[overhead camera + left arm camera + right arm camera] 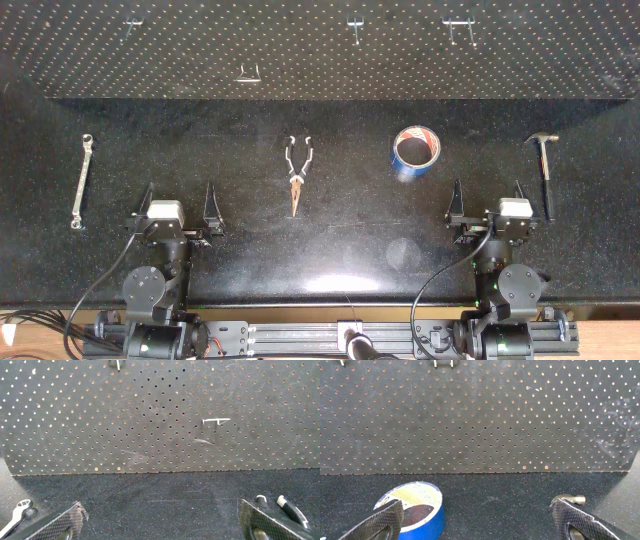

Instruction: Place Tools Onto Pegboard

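Top view: a wrench point(81, 182), needle-nose pliers point(297, 177), blue tape roll point(415, 153) and hammer point(545, 170) lie well apart on the black surface point(350, 250) before the pegboard point(320, 50). The left gripper point(180, 190) and right gripper point(488, 187) have their fingers apart.
Left wrist view: the wrench end and pliers handles lie on either side of the fingers.
Right wrist view: the tape roll and hammer head lie near the fingers.

Wrench point(80, 182), pliers point(297, 175), blue tape point(415, 153) and hammer point(545, 165) lie apart before the pegboard point(320, 50)

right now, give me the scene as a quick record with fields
wrench: lying far left
pliers: lying at centre
tape: right of pliers
hammer: lying far right
pegboard: no tools hung
hooks: bare
left gripper: open, empty
right gripper: open, empty
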{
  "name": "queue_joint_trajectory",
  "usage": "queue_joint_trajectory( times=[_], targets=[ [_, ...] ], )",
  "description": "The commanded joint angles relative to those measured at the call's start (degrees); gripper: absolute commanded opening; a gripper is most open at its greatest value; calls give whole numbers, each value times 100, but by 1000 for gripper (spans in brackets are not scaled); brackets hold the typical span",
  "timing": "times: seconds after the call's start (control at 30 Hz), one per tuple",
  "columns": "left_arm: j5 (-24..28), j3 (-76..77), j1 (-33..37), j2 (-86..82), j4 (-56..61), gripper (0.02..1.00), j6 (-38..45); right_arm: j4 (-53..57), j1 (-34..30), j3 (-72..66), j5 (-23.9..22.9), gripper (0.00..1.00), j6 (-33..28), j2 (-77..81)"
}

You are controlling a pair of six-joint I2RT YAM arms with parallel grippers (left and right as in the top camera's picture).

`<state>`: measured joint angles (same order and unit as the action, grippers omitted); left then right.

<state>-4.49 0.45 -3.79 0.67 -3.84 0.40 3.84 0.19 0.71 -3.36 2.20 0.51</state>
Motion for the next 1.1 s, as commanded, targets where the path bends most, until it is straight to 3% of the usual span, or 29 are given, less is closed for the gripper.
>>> queue_joint_trajectory(
  times=[0.03, 0.07, 0.13, 0.2, 0.27, 0.3, 0.33, 0.4, 0.5, 0.6, 0.67, 0.8, 0.83, 1.1],
  targets=[
    [92, 201, 7, -15, -479, 993, -299, -9, 39, -44, -52, 976, -101, -46],
    [273, 588, 50, 98, -1233, 993, -739, -9, 39, -44, -52, 976, -101, -46],
    [1346, 2994, 772, 1665, -4647, 993, -1287, -9, 39, -44, -52, 976, -101, -46],
    [1421, 4424, 1169, 2704, -6052, 993, -1307, -9, 39, -44, -52, 976, -101, -46],
    [970, 5812, 1451, 4009, -6861, 996, -1051, -9, 39, -44, -52, 976, -101, -46],
    [750, 6411, 1561, 4787, -7217, 993, -509, -9, 39, -44, -52, 976, -101, -46],
    [750, 6811, 1683, 5650, -7499, 993, 616, -9, 39, -44, -52, 976, -101, -46],
    [750, 6867, 2031, 6288, -7512, 993, 2149, -9, 39, -44, -52, 976, -101, -46],
    [664, 6867, 3309, 7215, -7458, 993, 2970, -9, 39, -44, -52, 974, -101, -46],
    [997, 7278, 4253, 8651, -6808, 993, 3388, -9, 39, -44, -52, 976, -101, -46],
    [946, 7770, 4321, 9416, -6704, 993, 3915, -9, 39, -44, -52, 976, -101, -46],
    [778, 8164, 4787, 10284, -6537, 993, 3947, -9, 39, -44, -52, 976, -101, -46],
    [505, 8164, 4763, 10443, -6343, 993, 3945, -9, 39, -44, -52, 974, -101, -46],
    [361, 8157, 4503, 11101, -5650, 993, 4127, -9, 39, -44, -52, 976, -101, -46]
  ],
)
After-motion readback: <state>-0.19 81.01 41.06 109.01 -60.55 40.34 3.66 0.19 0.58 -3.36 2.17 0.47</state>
